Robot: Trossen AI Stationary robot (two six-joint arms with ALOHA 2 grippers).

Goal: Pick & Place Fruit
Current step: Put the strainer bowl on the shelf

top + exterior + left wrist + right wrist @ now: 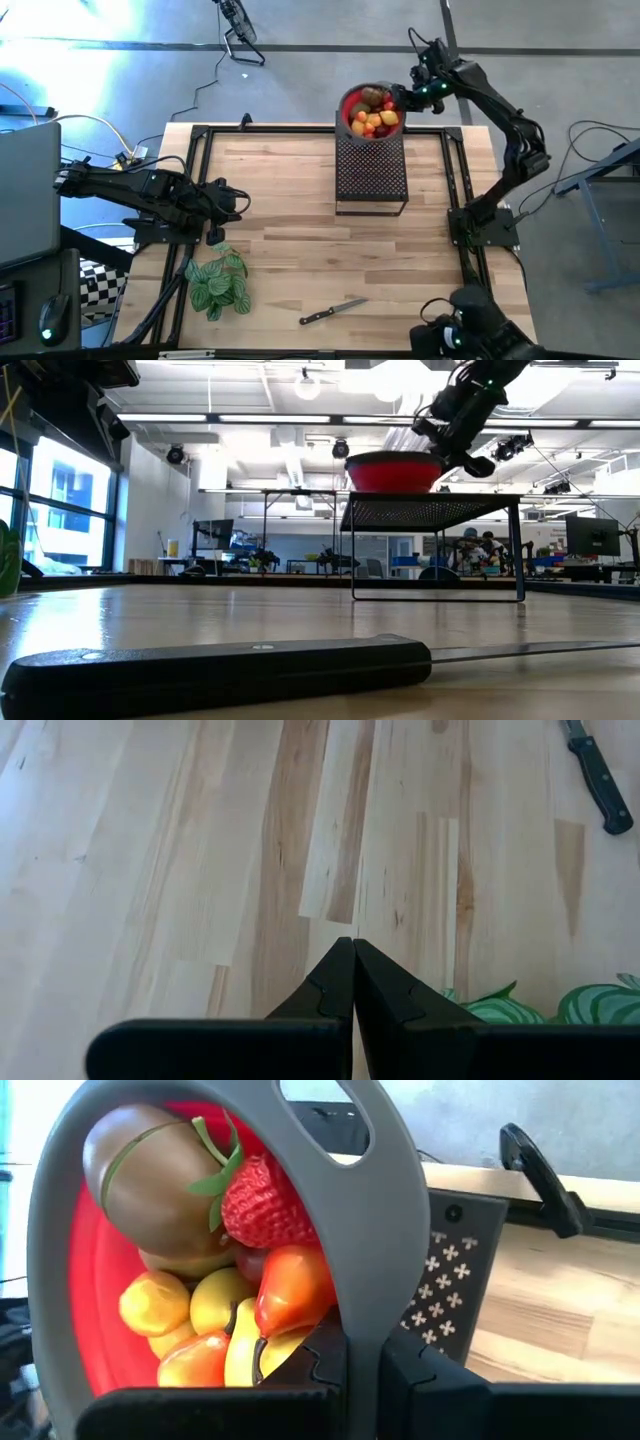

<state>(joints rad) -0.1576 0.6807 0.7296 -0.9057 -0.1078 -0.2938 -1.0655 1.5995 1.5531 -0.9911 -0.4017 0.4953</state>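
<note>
We have the right gripper (408, 97) clamped on the grey rim of the red bowl (350, 100), which sits on the black perforated stand (372, 170) at the far edge of the worktop (300, 240). The fruit (374, 116) is heaped inside the bowl; the right wrist view shows a strawberry (262, 1202), a kiwi (150, 1170) and yellow pieces. Judgement: keep the bowl level when lifting, since a tilt could spill fruit off the stand. Open room lies on the bare wood in front of the stand. Left gripper (238, 203) waits pinched together, holding nothing, at the left edge near the leafy plant (216, 280); knife (330, 313) lies by the near edge.
</note>
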